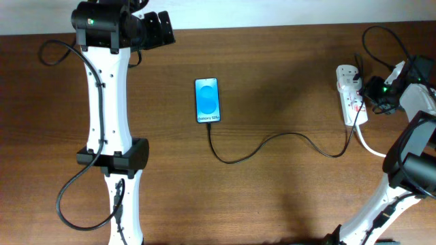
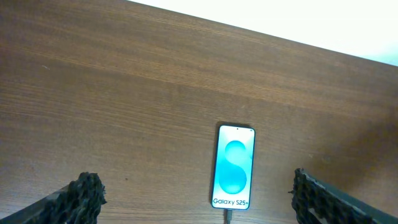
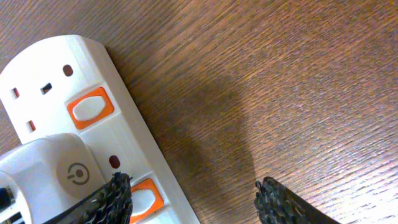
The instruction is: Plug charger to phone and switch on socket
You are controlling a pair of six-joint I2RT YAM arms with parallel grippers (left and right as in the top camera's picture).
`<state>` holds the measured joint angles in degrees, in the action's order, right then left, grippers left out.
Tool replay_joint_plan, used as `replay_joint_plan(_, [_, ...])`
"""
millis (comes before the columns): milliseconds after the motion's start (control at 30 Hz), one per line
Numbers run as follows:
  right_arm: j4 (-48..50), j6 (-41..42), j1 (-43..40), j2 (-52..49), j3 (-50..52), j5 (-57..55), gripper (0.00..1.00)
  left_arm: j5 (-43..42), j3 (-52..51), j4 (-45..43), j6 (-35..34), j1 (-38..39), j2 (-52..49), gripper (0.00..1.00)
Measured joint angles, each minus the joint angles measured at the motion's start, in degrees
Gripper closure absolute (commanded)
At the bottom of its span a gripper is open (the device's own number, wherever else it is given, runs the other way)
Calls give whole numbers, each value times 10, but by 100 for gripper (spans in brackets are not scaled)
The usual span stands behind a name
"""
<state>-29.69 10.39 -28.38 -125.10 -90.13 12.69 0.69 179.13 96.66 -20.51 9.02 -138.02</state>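
Your right claw [image 3: 193,202] hangs part open at the socket [image 3: 62,87], with one finger [image 3: 115,199] overlapping the strip by one of its two orange switches [image 3: 90,106]. Your left claw [image 2: 199,202], spread wide, is well away from the socket, beyond the phone [image 1: 208,100]. You have one phone lying well apart from the socket, one charger [image 1: 272,139] trailing from the socket to the phone's lower edge, and one socket, all on the desk [image 1: 272,197].

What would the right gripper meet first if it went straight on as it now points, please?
Likely the socket: one finger of the right gripper is over its lower orange switch, the other over bare table; depth is unclear.
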Motion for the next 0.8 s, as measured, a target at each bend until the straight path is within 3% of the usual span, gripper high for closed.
replay_joint_plan(567, [-51,5,-1,2,-11,10,33,0,0,0,0,0,0,1])
replay_joint_plan(633, [-113,6,-11,-3,-50,24,33,0,0,0,0,0,0,0])
replay_joint_plan(800, [-322,-6,-84,9,-256,28,33,0,0,0,0,0,0,1])
